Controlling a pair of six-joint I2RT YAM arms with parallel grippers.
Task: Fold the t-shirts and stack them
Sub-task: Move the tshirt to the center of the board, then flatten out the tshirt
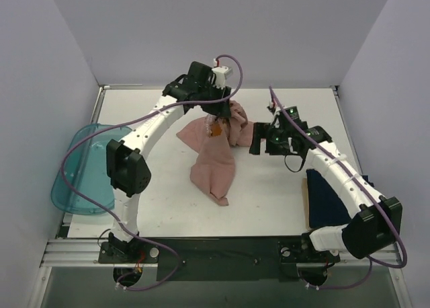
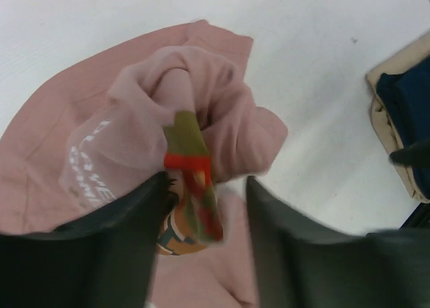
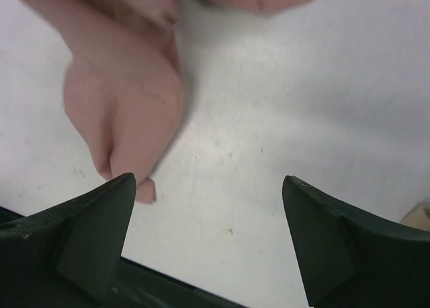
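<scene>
Just released by left gripper (image 2: 206, 187) — raised bunch of dusty pink printed cloth t-shirt (image 1: 213, 163), rest trailing on white bench (image 1: 269, 194); right gripper (image 3: 208, 180) gaping wide — just beside the cloth.

Pink t-shirt (image 1: 213, 167) soft matt cloth; tray (image 1: 80, 177) glossy translucent plastic; table (image 1: 269, 200) matt white.

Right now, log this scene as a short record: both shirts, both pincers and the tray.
pink t-shirt: unfolded, bunched, one part lifted off the table, rest trailing on it
navy t-shirt: lying at the table's right near edge
left pincer: opening, releasing the pink t-shirt's bunched cloth
right pincer: open, empty, raised beside the pink cloth
teal tray: at the table's left edge
</scene>
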